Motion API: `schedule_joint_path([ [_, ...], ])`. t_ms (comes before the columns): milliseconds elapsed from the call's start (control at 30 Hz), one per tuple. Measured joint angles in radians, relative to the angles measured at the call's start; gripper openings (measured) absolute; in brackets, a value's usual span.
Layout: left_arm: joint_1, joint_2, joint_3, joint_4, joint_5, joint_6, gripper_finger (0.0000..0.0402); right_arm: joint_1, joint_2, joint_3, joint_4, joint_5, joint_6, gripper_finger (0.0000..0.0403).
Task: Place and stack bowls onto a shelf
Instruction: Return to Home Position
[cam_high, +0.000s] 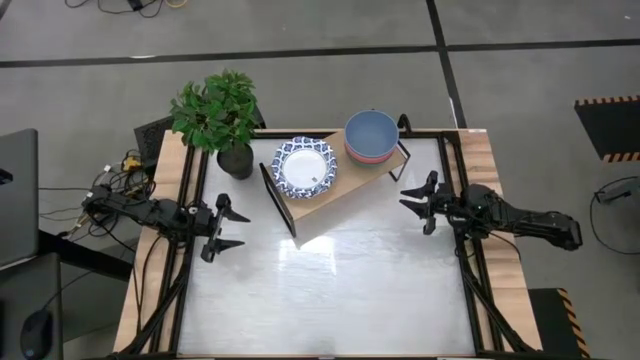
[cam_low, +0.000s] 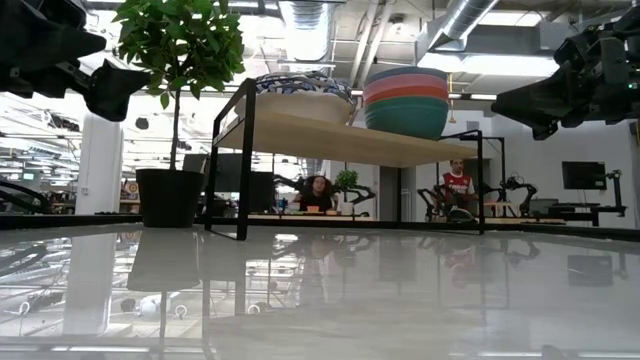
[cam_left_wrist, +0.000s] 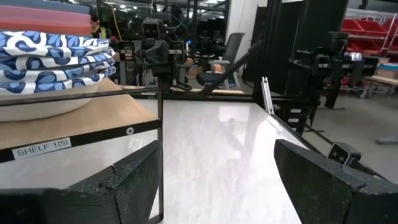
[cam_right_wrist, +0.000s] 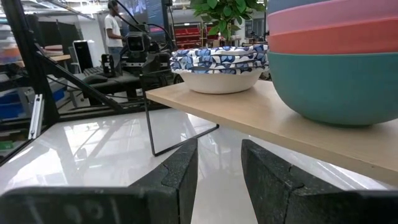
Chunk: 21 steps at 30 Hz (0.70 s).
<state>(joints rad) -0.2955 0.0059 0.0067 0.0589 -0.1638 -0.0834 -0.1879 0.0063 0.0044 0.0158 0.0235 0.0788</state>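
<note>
Shelf (cam_high: 345, 190): stood angled at the table's far side.
Patterned bowls (cam_high: 305, 167): stacked on its left half.
Plain bowls (cam_high: 371, 137): stacked on its right end (blue topmost).
Left gripper (cam_high: 245, 229): hung at left, fingers spread wide.
Right gripper (cam_high: 404, 198): hung right of the shelf, fingers slightly parted.

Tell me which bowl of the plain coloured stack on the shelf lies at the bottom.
The green bowl: it alone rests directly on the shelf, while the pink-red bowls and the blue bowl sit nested above it.
</note>
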Motion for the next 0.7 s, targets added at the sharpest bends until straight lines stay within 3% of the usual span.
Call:
schedule_joint_path([
  [700,0.000,0.000,0.000,0.000,0.000,-0.015,0.0293,0.000,0.000,0.000,0.000,0.000,0.000,0.0150],
])
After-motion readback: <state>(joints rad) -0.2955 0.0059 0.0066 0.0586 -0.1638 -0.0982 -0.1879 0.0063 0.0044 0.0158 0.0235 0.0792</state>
